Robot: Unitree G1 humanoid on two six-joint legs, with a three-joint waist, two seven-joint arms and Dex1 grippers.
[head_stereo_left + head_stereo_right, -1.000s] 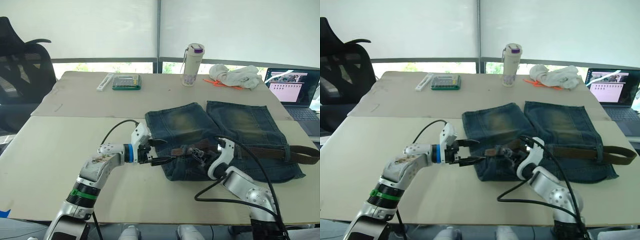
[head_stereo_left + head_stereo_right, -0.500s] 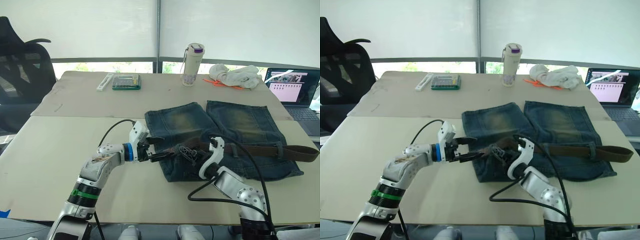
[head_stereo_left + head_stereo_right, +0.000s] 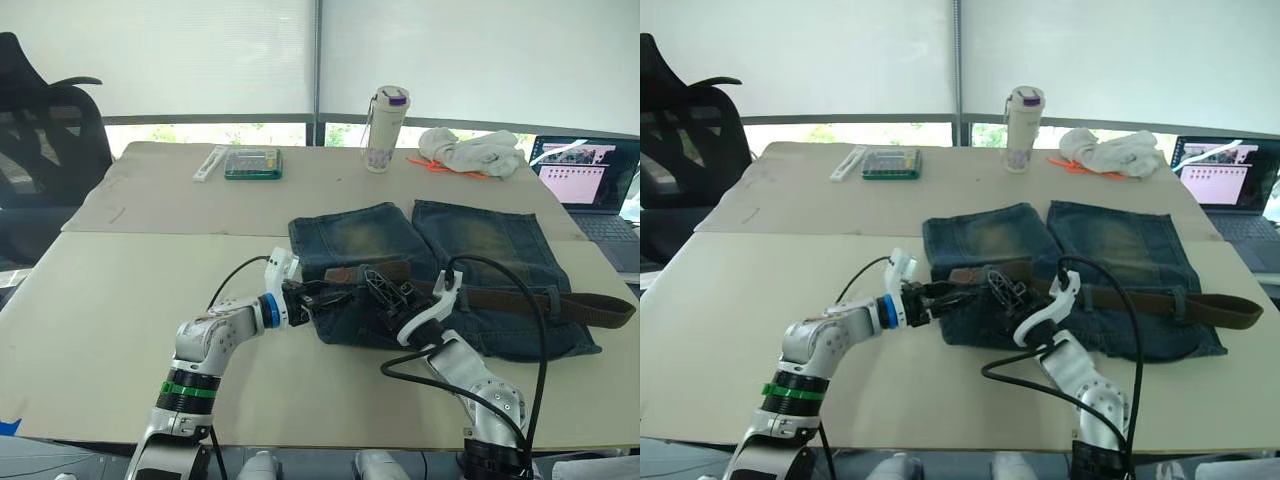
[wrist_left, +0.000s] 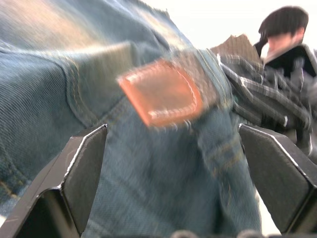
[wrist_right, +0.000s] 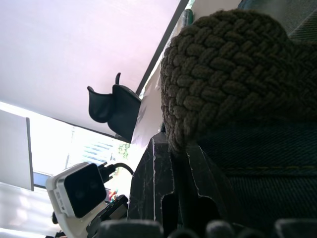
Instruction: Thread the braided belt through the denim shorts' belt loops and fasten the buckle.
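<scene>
The denim shorts (image 3: 480, 245) lie flat on the table, waistband toward me. The braided belt (image 3: 520, 298) runs along the waistband, under a belt loop (image 3: 553, 299), and its tail sticks out past the right hip. My right gripper (image 3: 385, 292) hovers over the waistband's left half, shut on the belt near its other end (image 5: 223, 74). My left gripper (image 3: 318, 296) is at the waistband's left corner, open, with its fingers (image 4: 74, 183) on either side of the denim and the belt's brown leather tip (image 4: 161, 94). I cannot make out the buckle.
At the back of the table stand a bottle (image 3: 385, 130), a white cloth (image 3: 470, 153), a green box (image 3: 253, 164) and a white strip (image 3: 210, 163). A laptop (image 3: 590, 185) is at far right, a black chair (image 3: 45, 130) at far left. A black cable (image 3: 500, 290) arches over the shorts.
My right gripper has carried the belt end a little left and then up over the waistband. My left gripper has moved right onto the shorts' corner. The shorts' near edge has bunched away from me.
</scene>
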